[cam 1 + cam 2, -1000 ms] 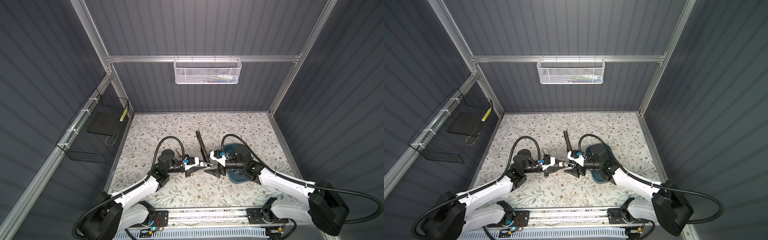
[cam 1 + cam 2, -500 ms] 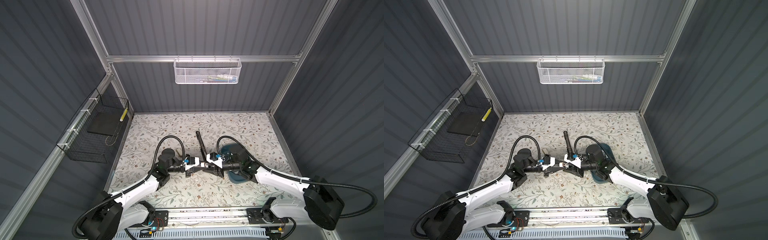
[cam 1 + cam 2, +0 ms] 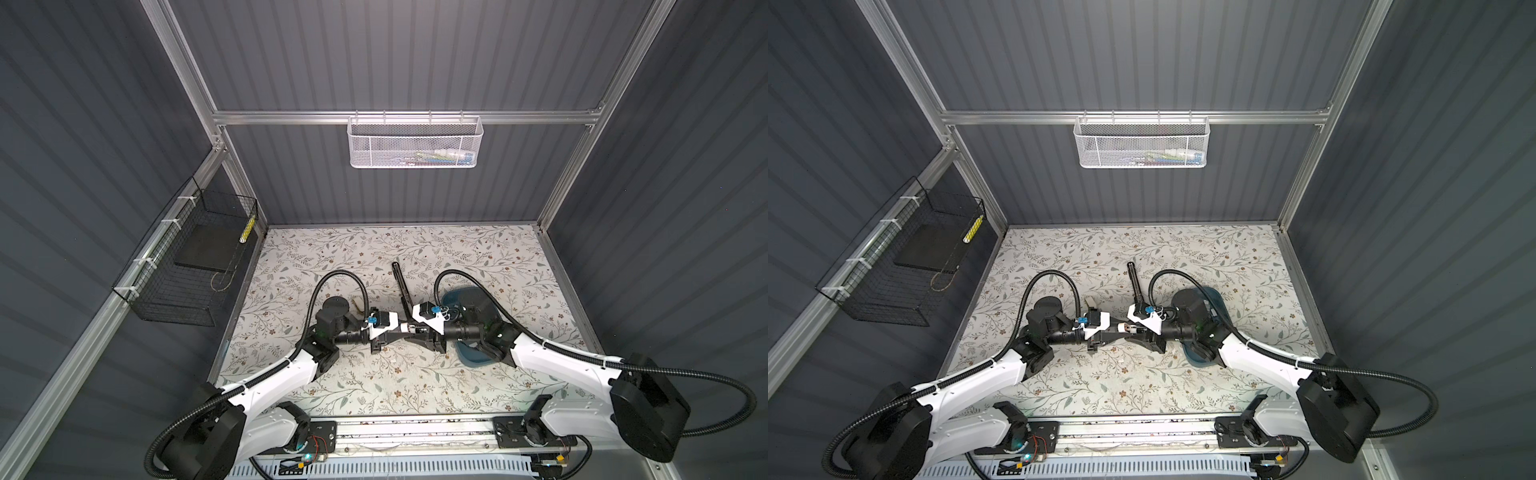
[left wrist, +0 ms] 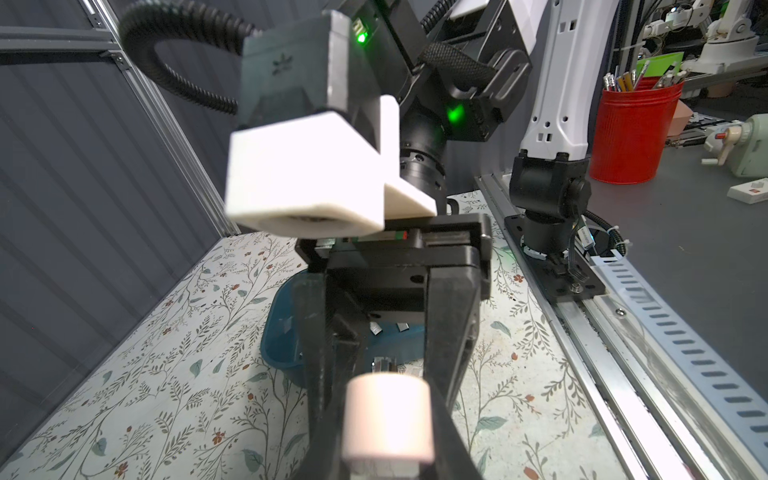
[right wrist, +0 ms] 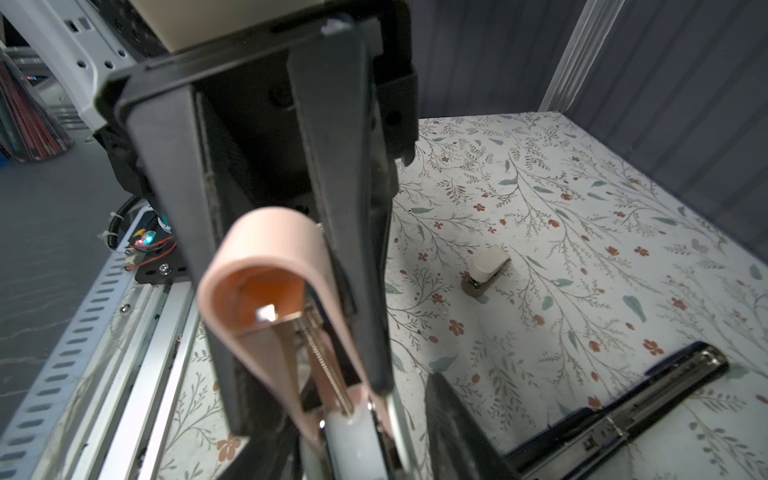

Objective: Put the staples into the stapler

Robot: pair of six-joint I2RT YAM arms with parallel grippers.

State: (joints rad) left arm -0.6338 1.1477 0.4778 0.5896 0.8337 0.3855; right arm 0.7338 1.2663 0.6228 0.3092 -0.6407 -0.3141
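1. In both top views the two arms meet tip to tip just toward 6 o'clock from the middle of the floral tabletop point(image 3: 332, 249) point(image 3: 1059, 253). The left claw point(image 3: 402, 331) point(image 3: 1119, 328) comes in from 9 o'clock and the right claw point(image 3: 417, 331) point(image 3: 1134, 329) from 3 o'clock.
2. The left claw is pressed together on a small pink stapler point(image 5: 266, 257) point(image 4: 388, 415) and holds it above the tabletop. The lid is swung open, and the right wrist view shows the spring rail bare.
3. The right claw's fingers stand apart, one on each side of the stapler's far end. I cannot tell whether they bear on it. A small bright metal piece point(image 4: 384, 364) sits between them, and it is too blurred to say what it is.
4. The staples point(image 4: 376, 328) lie loose in a blue tray point(image 4: 282, 332) point(image 3: 469, 355) point(image 3: 1196, 358). The tray is at about 4 o'clock from the claws and mostly under the right arm.
5. A long black stapler point(image 3: 401, 282) point(image 3: 1136, 280) point(image 5: 623, 409) lies opened flat on the tabletop, running from the claws toward 12 o'clock.
6. A small cream stapler point(image 5: 486, 266) point(image 3: 1090, 300) rests at about 10 o'clock from the left claw, apart from it.
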